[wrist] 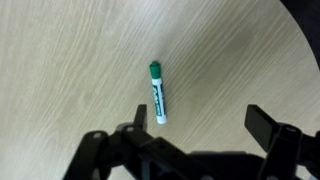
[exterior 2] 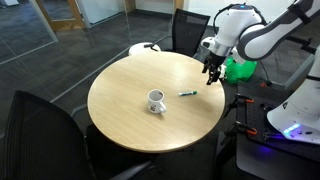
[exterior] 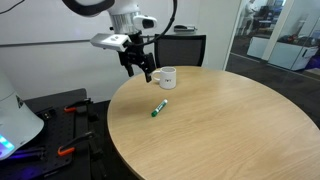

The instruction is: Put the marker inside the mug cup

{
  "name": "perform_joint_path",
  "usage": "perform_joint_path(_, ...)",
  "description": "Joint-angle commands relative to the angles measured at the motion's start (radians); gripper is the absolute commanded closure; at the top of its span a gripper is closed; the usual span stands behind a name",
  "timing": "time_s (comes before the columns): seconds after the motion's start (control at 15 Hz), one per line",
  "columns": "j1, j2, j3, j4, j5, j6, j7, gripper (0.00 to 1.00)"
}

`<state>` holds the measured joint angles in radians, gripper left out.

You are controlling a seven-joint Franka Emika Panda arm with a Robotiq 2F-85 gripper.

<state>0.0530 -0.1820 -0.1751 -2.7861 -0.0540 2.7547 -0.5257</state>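
Note:
The marker [exterior: 159, 107], white barrel with a green cap, lies flat on the round wooden table [exterior: 220, 130]. It also shows in an exterior view [exterior 2: 187, 94] and in the wrist view [wrist: 157, 91]. The white mug cup [exterior: 167, 77] stands upright on the table beyond the marker; it also shows in an exterior view [exterior 2: 156, 100]. My gripper [exterior: 138, 68] hangs above the table near its edge, apart from both; it also shows in an exterior view [exterior 2: 211, 76]. In the wrist view the gripper [wrist: 198, 125] is open and empty, with the marker just beyond its fingertip.
Black office chairs stand round the table [exterior: 180, 48] [exterior 2: 40, 120]. A green object [exterior 2: 238, 69] sits behind the arm. A white machine with blue light [exterior: 12, 125] and tools with orange handles [exterior: 70, 108] lie beside the table.

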Motion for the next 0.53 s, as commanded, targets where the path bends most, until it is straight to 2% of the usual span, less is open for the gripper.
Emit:
perform_joint_path(0.0, 0.001, 0.118, 0.016, 0.041, 0.027, 0.056, -0.031, 0.00)
perform_joint_path(0.27, -0.024, 0.227, 0.053, 0.084, 0.021, 0.067, -0.014, 0.00)
perform_joint_path(0.33, -0.030, 0.233, 0.065, 0.090, 0.024, 0.041, -0.023, 0.00)
perform_joint_path(0.4, -0.044, 0.185, 0.070, 0.059, 0.002, 0.034, 0.002, 0.00)
perform_joint_path(0.47, -0.048, 0.206, 0.079, 0.069, 0.000, 0.034, 0.003, 0.00)
